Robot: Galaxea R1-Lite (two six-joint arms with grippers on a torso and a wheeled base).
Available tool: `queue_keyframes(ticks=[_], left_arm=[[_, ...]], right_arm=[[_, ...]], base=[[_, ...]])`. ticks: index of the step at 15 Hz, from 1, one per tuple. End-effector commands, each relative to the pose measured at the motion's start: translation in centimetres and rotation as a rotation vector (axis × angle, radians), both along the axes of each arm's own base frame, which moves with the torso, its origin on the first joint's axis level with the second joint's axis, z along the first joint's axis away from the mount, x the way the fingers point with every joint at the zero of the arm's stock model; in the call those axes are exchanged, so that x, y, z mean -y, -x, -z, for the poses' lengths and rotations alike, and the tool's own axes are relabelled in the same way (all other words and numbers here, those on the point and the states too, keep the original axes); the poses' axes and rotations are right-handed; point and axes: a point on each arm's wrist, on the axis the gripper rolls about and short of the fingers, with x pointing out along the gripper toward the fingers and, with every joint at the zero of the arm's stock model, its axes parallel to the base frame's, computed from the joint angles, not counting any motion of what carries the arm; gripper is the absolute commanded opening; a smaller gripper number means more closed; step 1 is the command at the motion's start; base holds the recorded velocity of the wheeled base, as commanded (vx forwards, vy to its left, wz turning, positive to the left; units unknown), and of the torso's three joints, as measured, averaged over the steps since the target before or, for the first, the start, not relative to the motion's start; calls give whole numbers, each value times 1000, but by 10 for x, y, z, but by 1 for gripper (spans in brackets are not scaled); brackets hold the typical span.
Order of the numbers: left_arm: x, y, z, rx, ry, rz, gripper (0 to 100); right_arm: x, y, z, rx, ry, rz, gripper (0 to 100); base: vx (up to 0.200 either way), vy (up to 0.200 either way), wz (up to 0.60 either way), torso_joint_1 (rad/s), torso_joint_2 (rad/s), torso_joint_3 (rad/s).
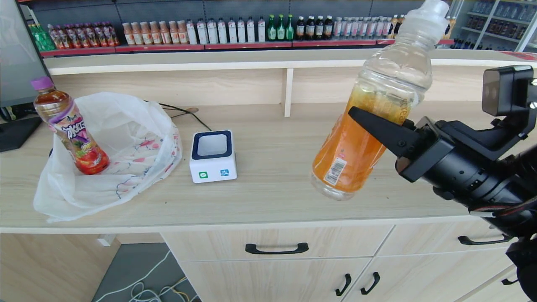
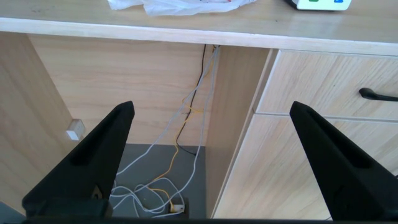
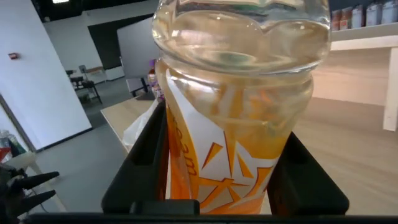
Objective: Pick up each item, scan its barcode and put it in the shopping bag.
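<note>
My right gripper is shut on an orange drink bottle and holds it tilted in the air above the right part of the counter, its barcode label facing me. From the right wrist, the orange drink bottle stands between the two black fingers. The white scanner with a dark blue rim sits mid-counter, to the left of the bottle. A red tea bottle with a purple cap leans inside the white shopping bag at the left. My left gripper hangs open above counter height.
The wooden counter has a raised back ledge with a vertical divider. A monitor stands at the far left. Drawers with black handles lie under the counter. Cables hang in the open bay beneath.
</note>
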Motion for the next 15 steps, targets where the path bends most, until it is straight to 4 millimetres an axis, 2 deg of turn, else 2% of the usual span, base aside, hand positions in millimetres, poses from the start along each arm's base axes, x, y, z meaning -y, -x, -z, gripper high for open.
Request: queue_keyframes(ticks=[1, 2, 4, 9, 13, 15], left_arm=[[0, 0, 0, 1, 0, -1, 100], [0, 0, 0, 1, 0, 1, 100], [0, 0, 0, 1, -1, -1, 100], [0, 0, 0, 1, 0, -1, 100], [0, 0, 0, 1, -1, -1, 100], [0, 0, 0, 1, -3, 1, 100]], right_arm=[[9, -6, 11, -22, 23, 65, 0], [19, -3, 22, 18, 60, 178, 0], [22, 1, 29, 42, 104, 263, 0], [22, 4, 30, 161, 216, 330, 0], [27, 10, 12, 147, 114, 551, 0], [28, 16, 12, 123, 96, 631, 0]], base=[[0, 0, 0, 0, 0, 0], [0, 0, 0, 0, 0, 0], [0, 0, 0, 0, 0, 0], [0, 0, 0, 0, 0, 0], [0, 0, 0, 0, 0, 0], [0, 0, 0, 0, 0, 0]])
